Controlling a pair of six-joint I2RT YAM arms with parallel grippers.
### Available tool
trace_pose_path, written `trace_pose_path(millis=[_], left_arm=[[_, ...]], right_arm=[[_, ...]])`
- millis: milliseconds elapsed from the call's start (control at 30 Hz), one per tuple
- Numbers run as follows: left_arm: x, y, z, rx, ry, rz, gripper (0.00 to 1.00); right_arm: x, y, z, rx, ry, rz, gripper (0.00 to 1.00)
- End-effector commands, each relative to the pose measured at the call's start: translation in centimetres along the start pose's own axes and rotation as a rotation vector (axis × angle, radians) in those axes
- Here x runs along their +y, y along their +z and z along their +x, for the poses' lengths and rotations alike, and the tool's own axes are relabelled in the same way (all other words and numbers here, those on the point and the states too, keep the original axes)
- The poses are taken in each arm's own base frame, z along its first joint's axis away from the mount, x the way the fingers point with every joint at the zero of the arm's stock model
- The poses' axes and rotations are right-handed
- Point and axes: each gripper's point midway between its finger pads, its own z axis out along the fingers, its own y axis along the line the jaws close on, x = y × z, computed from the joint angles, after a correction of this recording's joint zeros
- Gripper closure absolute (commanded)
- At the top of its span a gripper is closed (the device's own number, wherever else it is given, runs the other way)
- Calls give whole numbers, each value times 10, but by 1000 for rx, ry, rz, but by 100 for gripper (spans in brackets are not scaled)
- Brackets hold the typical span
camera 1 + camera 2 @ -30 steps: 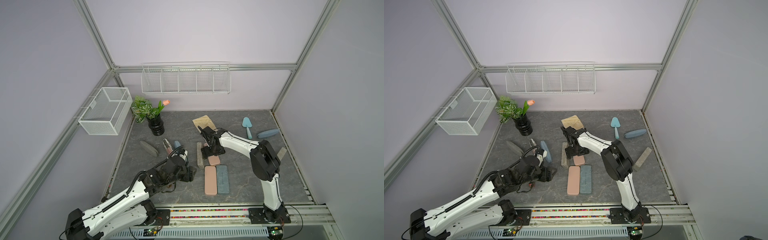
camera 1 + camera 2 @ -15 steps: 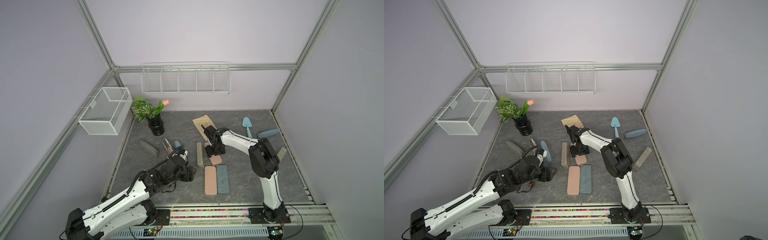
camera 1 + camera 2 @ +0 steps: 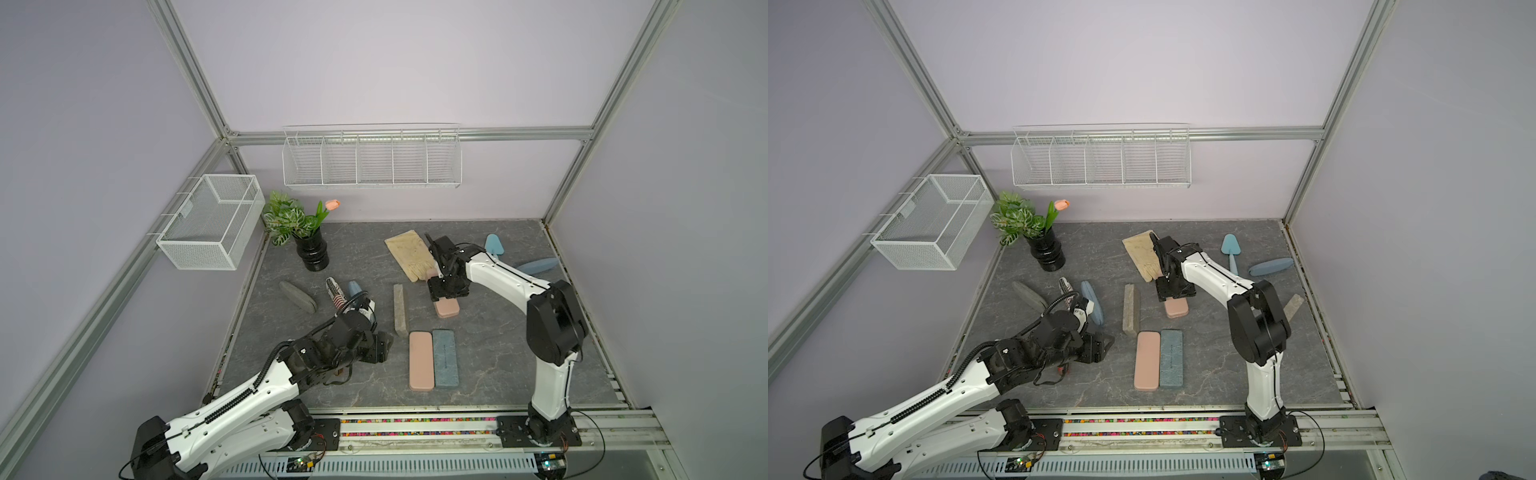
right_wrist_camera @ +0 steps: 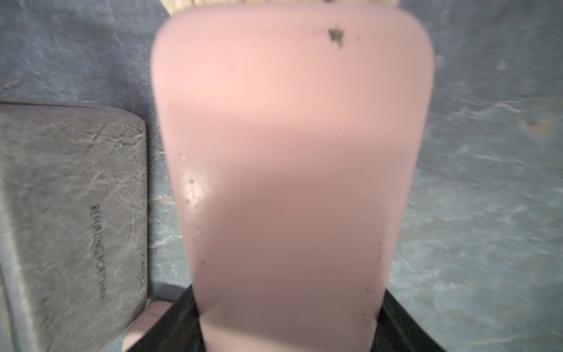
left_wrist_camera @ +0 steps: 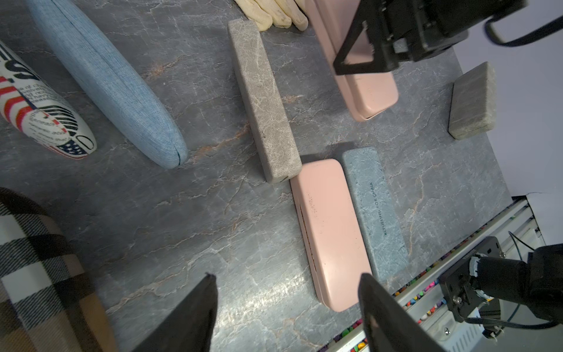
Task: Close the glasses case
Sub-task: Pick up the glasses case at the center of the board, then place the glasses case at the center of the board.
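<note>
Case: the pink case (image 3: pixel 447 309) is held up off the tabletop (image 3: pixel 498 353) by the right gripper. One end is just beside the finger ends of the glove (image 3: pixel 409 251), and the other points away from the glove.
Right fingers: the right gripper (image 3: pixel 449 295) sits over the middle of the case, and we see its fingers set against the case's two long sides, clamping it.
Left fingers: the left gripper (image 5: pixel 285 277) hangs well apart from the glove, its fingers spread and holding nothing.
Lid: a thin dark slit (image 5: pixel 370 115) shows at the end far from the glove, so we judge the lid is not fully seated.
How we would do it: set the case down, push evenly down on the lid and keep the base flat. We doubt a sideways squeeze alone will snap it shut.
Watch for: the case could skid into the glove, or toward the grey case (image 5: pixel 265 100) that also lies near the glove.
</note>
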Motion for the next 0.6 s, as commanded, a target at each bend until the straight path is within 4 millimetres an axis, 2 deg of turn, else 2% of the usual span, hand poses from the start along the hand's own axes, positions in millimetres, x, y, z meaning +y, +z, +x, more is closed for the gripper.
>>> trace_pose_path(millis=[0, 233, 367, 567], left_arm=[[6, 0, 4, 4, 0, -22, 26], [3, -1, 3, 5, 0, -10, 26], [2, 0, 4, 11, 6, -4, 26], [3, 3, 5, 19, 8, -11, 26]], right_arm=[[-29, -14, 30, 32, 21, 69, 45], [-52, -14, 106, 67, 138, 78, 45], [-59, -15, 137, 65, 199, 70, 44], [-54, -7, 177, 80, 252, 44, 44]])
